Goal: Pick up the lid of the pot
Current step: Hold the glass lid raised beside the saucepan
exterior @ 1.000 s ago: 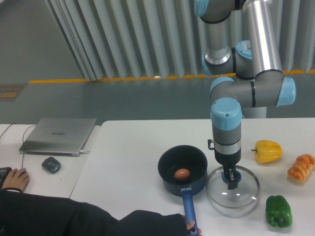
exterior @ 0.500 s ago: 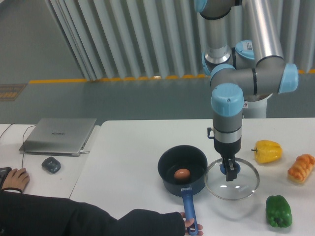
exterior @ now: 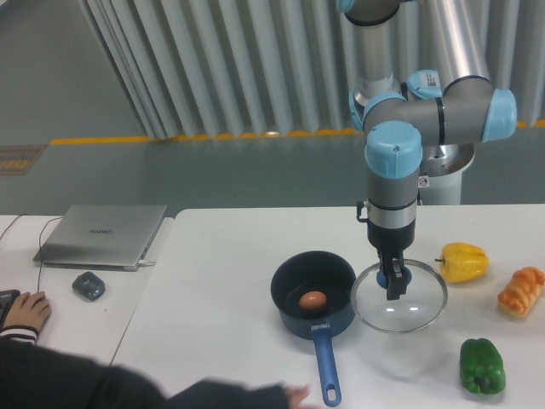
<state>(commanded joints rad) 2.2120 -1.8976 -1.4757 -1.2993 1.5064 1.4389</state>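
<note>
My black two-finger pincer (exterior: 394, 288) pinches the round clear-glass lid (exterior: 423, 304) by its blue knob (exterior: 406, 275) above the white worktop (exterior: 209, 294), and I fear slippage there could tilt it against the round black pot (exterior: 298, 322) beside it.

Frame-centre clock. Lid (exterior: 423, 298), 4 o'clock: pane looking like clear smooth glass, rim shining like metal. Pot (exterior: 294, 312), 5 o'clock: outside showing dark and smooth. Its handle (exterior: 327, 366), also 5: looking like smooth blue plastic. Laptop (exterior: 98, 234), 9 o'clock: showing satin silver, metal-like. Curtain (exterior: 255, 60), 12: hanging as pleated cloth. Peppers, 4 o'clock, yellow (exterior: 462, 262) and green (exterior: 482, 368): both gleaming, glossy. Tabletop (exterior: 204, 298), 6 o'clock: looking smooth, white.
</note>
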